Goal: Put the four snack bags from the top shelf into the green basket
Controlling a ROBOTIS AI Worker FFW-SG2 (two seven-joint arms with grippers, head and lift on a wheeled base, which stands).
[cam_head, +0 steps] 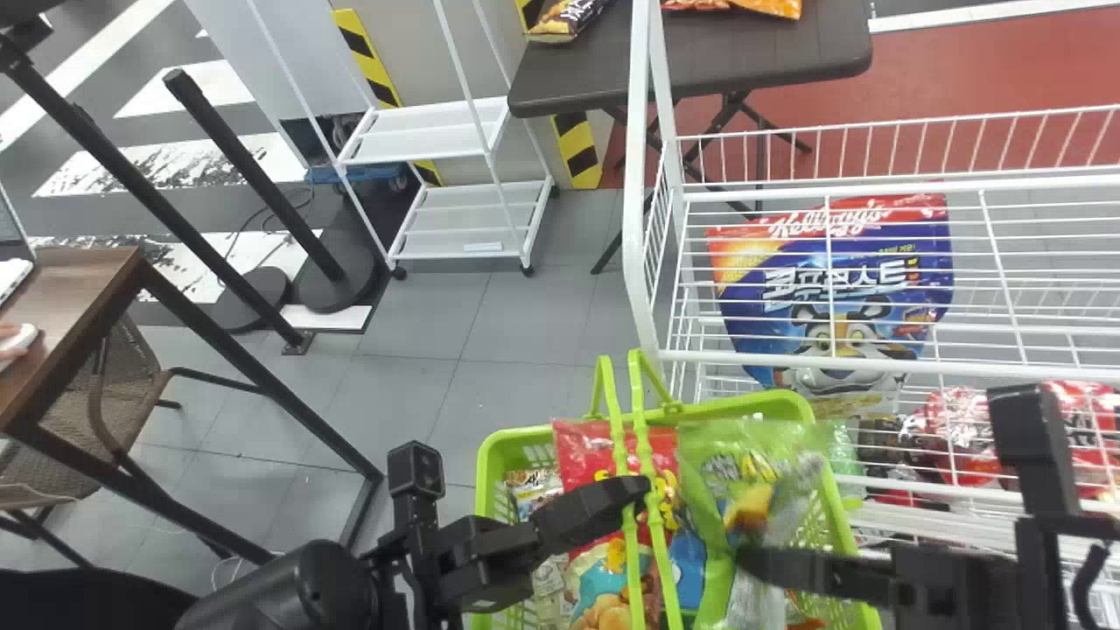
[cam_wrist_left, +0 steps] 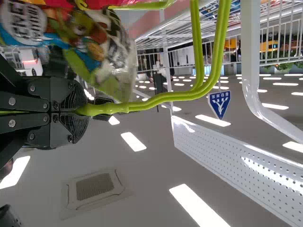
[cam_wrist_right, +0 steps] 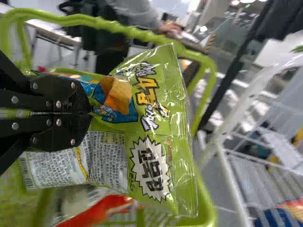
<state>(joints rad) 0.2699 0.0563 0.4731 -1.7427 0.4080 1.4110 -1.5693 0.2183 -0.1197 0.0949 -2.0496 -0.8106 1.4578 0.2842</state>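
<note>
"Kellogg's" stands in white script across the red top of a blue bag (cam_head: pixel 840 284) behind the white wires, with large white Korean lettering, probably "콘푸로스트", below it. The green snack bag (cam_wrist_right: pixel 182 137) bears Korean lettering in white and yellow, beginning with what looks like a "4" in the yellow part, and more in black on a jagged white burst, neither surely legible. A blue triangular sign (cam_wrist_left: pixel 219 103) carries a white branching-arrow symbol under tiny characters too small to read.
</note>
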